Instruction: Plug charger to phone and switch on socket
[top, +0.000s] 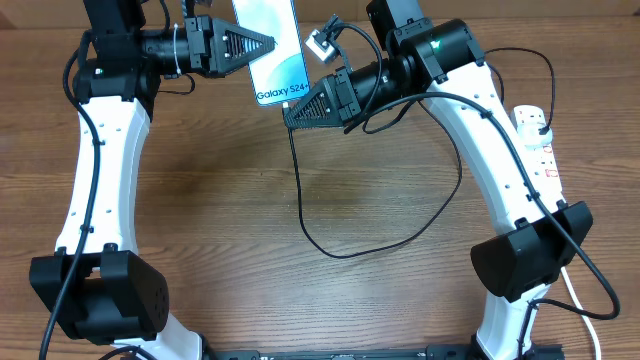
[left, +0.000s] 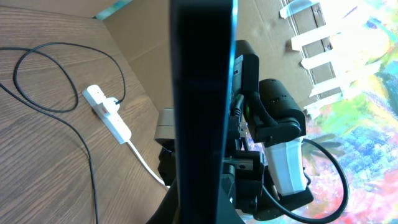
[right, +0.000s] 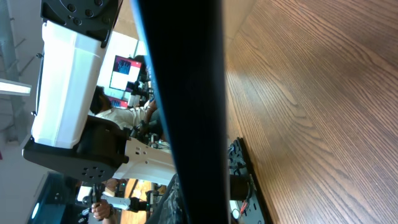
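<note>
The phone is held up off the table at the top centre, its light screen facing up and the "Galaxy S24+" text at its near end. My left gripper is shut on its left edge; in the left wrist view the phone is a dark edge-on slab between the fingers. My right gripper is shut at the phone's near end, where the charger cable hangs from it. The connector tip is visible. The cable loops over the table to the socket at the right edge, also seen in the left wrist view.
A white plug sits in the socket's far end. The thick white cord runs along the right edge to the front. In the right wrist view a dark slab fills the centre, with wood table to its right.
</note>
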